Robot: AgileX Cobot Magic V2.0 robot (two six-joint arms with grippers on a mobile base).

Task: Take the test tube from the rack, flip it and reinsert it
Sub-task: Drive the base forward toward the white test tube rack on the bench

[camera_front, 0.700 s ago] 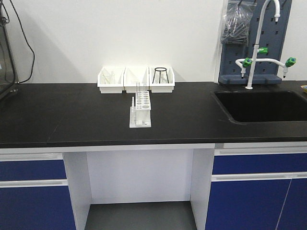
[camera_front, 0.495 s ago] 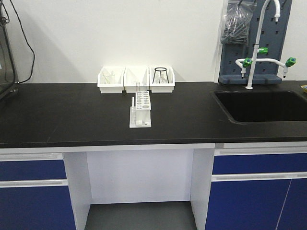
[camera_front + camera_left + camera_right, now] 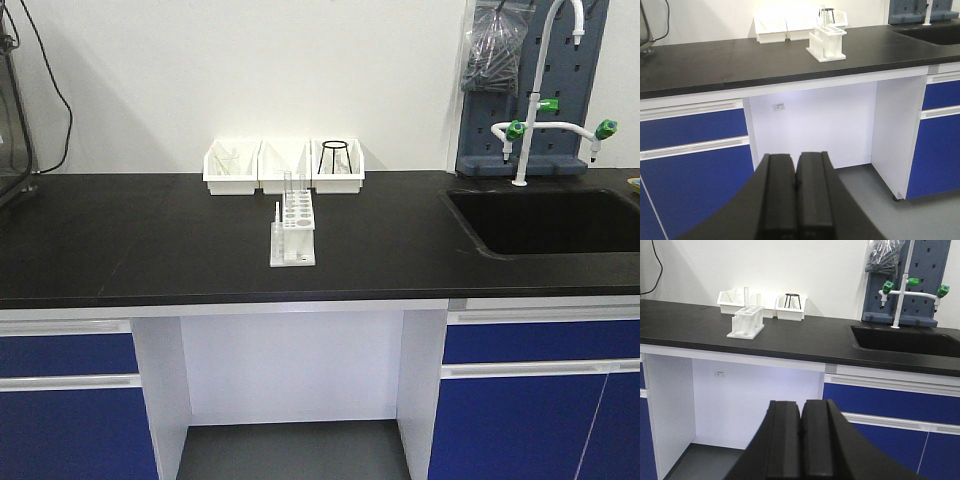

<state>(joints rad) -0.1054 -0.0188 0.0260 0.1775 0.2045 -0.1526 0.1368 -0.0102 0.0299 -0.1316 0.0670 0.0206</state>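
Left claw [image 3: 796, 200] and right claw [image 3: 801, 440]: both closed, fingers pressed together, nothing held, low in front of the tabletop [image 3: 150, 240]. Rack [image 3: 293, 235] stands mid-tabletop, well apart from both claws. Clear tube [image 3: 745, 295] upright in the rack's far end. Three white bins [image 3: 283, 165] just behind the rack, along the wall. Sink [image 3: 545, 220] further right.

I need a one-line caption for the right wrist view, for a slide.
Right gripper shut in the foreground; white rack stands on the black counter, left of the sink.
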